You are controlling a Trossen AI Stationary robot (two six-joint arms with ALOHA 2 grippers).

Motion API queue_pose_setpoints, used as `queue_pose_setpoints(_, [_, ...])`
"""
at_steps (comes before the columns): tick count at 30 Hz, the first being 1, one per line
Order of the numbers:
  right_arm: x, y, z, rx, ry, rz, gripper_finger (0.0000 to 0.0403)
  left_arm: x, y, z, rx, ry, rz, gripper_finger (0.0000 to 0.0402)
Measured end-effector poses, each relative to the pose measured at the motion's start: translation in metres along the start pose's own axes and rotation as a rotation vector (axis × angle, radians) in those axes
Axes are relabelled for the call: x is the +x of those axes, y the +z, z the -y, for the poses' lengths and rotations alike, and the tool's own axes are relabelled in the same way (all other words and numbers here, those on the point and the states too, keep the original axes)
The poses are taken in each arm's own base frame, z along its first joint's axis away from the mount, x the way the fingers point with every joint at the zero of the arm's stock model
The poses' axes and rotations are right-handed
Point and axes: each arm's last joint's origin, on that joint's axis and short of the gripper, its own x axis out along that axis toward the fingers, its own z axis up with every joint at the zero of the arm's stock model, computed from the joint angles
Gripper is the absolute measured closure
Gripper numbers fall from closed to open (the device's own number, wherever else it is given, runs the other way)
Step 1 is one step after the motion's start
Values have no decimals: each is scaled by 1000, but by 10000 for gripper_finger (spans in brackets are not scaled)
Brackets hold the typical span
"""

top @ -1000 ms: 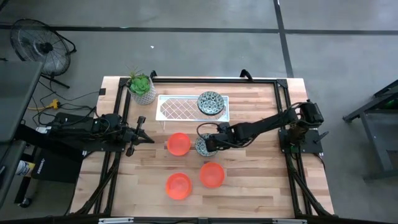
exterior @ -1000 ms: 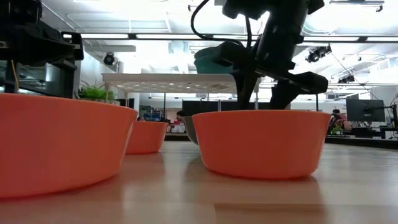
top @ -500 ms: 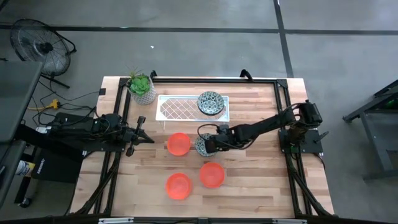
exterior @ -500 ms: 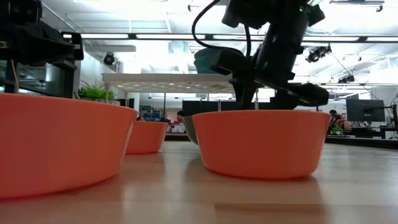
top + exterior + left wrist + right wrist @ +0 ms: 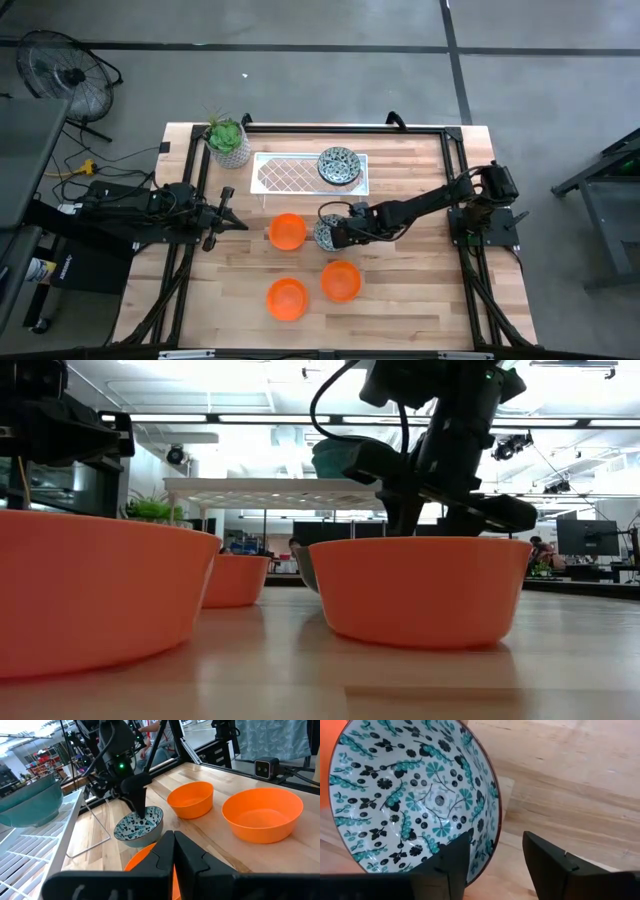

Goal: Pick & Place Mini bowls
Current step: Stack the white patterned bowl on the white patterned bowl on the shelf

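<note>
A white mini bowl with a dark blue-green pattern (image 5: 322,236) (image 5: 410,795) rests on its base at mid-table. My right gripper (image 5: 336,233) (image 5: 496,838) comes down on its right rim, open, with one finger (image 5: 454,854) over the inside and the other (image 5: 546,860) outside. Two more patterned bowls sit stacked on the white rack (image 5: 290,175). Three orange mini bowls (image 5: 287,231) (image 5: 341,281) (image 5: 287,299) stand on the wood. My left gripper (image 5: 238,223) (image 5: 173,839) waits shut at the left, holding nothing. My right gripper straddles the patterned bowl's right rim (image 5: 492,827), slanting down from above and from the table's right. The outer finger stands clear of the rim. Whether the inner finger touches the bowl's wall, I cannot tell. The bowl sits upright on the table.
A green plant in a white pot (image 5: 228,141) stands at the far left corner beside the rack. The nearest orange bowl (image 5: 287,231) sits just left of the patterned bowl. Bare wood lies on the table's right part (image 5: 420,270).
My right gripper has sunk slightly onto the patterned bowl's rim. The bowls have kept their places.
</note>
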Motion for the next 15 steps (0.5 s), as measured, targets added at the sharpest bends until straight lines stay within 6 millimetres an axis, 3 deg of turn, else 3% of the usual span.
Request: queue_pose_setpoints(15, [0, 0, 0, -27, -5, 18, 300, 0, 0, 0, 0, 0, 0, 401])
